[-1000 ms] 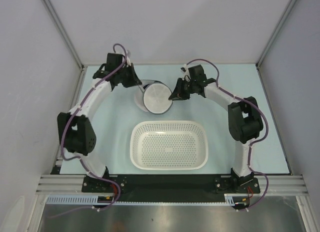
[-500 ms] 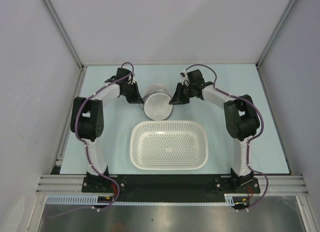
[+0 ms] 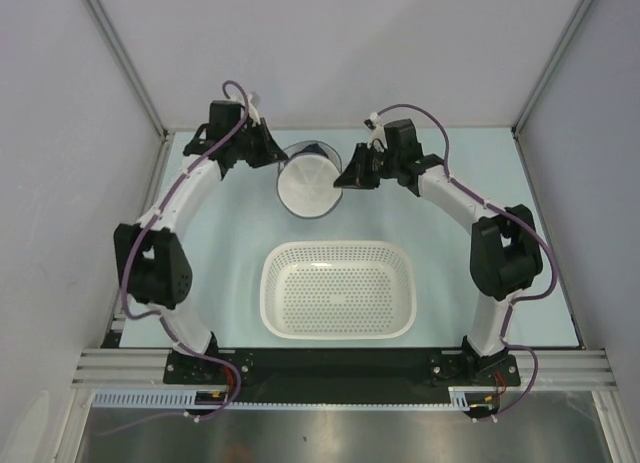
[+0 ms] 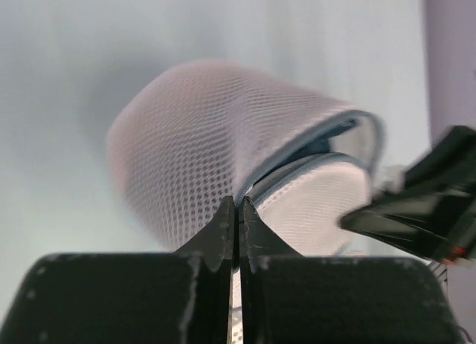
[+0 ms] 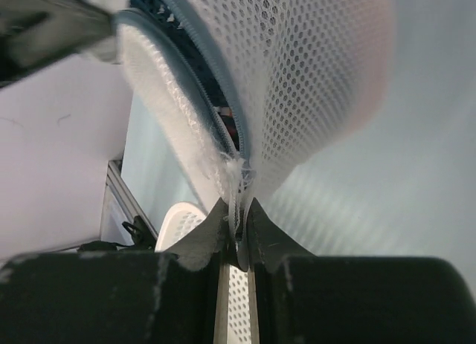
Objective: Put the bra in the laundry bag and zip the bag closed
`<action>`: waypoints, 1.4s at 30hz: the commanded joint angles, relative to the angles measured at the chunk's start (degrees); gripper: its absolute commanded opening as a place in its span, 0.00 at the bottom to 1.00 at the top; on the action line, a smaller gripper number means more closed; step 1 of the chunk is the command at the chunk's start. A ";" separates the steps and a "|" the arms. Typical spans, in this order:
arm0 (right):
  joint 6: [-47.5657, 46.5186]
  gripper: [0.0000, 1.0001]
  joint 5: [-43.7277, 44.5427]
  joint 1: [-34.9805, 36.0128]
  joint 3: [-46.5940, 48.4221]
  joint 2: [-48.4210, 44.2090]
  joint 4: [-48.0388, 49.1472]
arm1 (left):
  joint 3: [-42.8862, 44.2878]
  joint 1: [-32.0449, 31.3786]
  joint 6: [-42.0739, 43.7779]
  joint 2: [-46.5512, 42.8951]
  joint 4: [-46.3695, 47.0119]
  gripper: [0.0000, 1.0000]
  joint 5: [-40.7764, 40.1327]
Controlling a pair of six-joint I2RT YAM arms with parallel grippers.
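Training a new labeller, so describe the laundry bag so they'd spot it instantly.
On the pale blue table, look past the large white perforated plastic basket toward the far edge. There the small round white mesh laundry bag is held tilted between the left pincer and right pincer. Unlike the rigid basket, it is soft netting with a grey zip rim.

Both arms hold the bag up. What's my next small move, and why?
Probably open the left gripper to let go of the rim and regrip the bag: the laundry bag gapes with dark fabric showing inside, and the right gripper can keep holding it.
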 commanded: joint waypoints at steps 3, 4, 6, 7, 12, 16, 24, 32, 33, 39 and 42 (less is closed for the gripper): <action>5.76 0.00 -5.86 -1.80 -3.00 3.82 7.80 | -1.93 1.20 1.43 7.83 -2.44 0.00 2.81; 6.04 0.00 -5.86 -1.88 -3.62 4.00 8.33 | -1.93 1.29 1.69 7.65 -2.44 0.00 2.98; 7.08 0.00 -6.13 -2.06 -4.06 4.70 8.95 | -1.75 1.29 2.57 6.87 -2.44 0.00 3.51; 7.61 0.00 -6.13 -2.15 -4.41 4.88 9.38 | -1.75 1.29 2.83 6.51 -2.61 0.02 3.51; 12.79 0.00 -6.65 -3.46 -7.22 5.23 14.91 | -1.93 1.82 5.73 0.47 -3.84 0.52 0.70; 22.27 0.00 -9.19 -4.17 -11.52 5.50 25.00 | -4.03 1.90 6.44 -4.91 -3.85 0.69 -0.97; 43.12 0.00 -6.22 -4.70 -18.90 5.76 45.86 | -21.68 0.33 0.03 -17.21 7.74 0.63 7.81; 47.25 0.00 -3.66 -4.52 -21.64 3.65 47.27 | -25.05 -6.97 -4.89 -13.28 15.74 0.71 12.74; 47.61 0.00 -3.58 -4.35 -21.90 3.30 47.53 | -24.87 -7.93 -5.51 -12.74 16.45 0.72 12.83; 47.44 0.00 -1.82 -3.56 -22.96 1.72 45.87 | -19.16 -8.82 -5.25 -5.20 13.56 0.80 7.21; 47.17 0.01 -2.52 -3.29 -22.35 2.15 45.78 | -15.74 -8.82 -3.50 -2.81 11.37 0.73 3.61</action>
